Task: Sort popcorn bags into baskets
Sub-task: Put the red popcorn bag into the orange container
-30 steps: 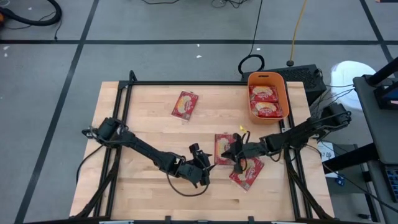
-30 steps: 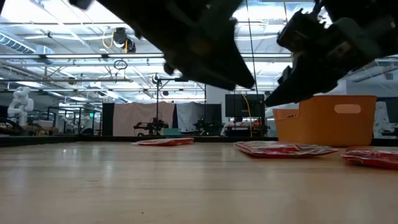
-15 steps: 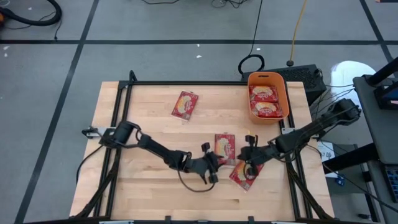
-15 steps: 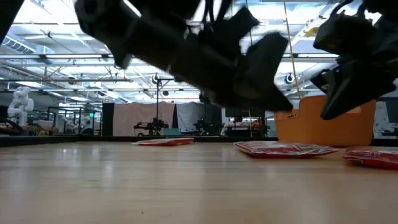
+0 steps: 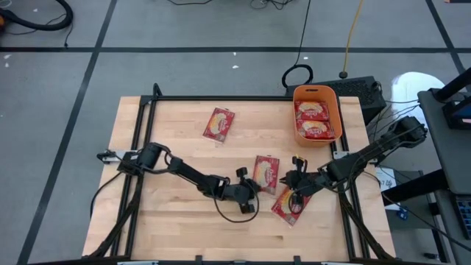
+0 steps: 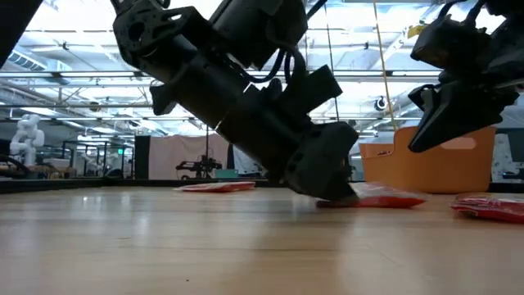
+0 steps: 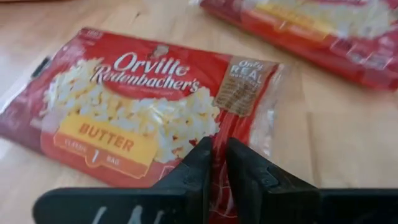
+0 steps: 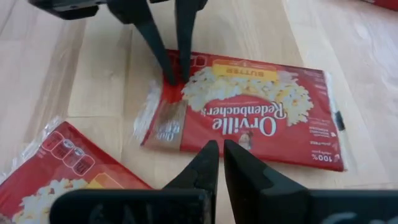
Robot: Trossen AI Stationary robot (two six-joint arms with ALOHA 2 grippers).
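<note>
Left gripper (image 5: 251, 193), fingers pressed almost together, is down at the near edge of the middle Orville Redenbacher's popcorn bag (image 5: 265, 174), tips down on its crinkly seam, not clearly gripping it. Right gripper (image 5: 291, 179), also nearly closed, hovers just right of it. Bag looks light, flat and slippery, so that seam is the place to pinch. Orange basket (image 5: 297, 96) sits far right.

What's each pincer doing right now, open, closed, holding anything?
Left pincer: nearly closed, tips down on the edge of the middle popcorn bag, not clearly gripping it.
Right pincer: nearly closed, empty, just above the table.
</note>
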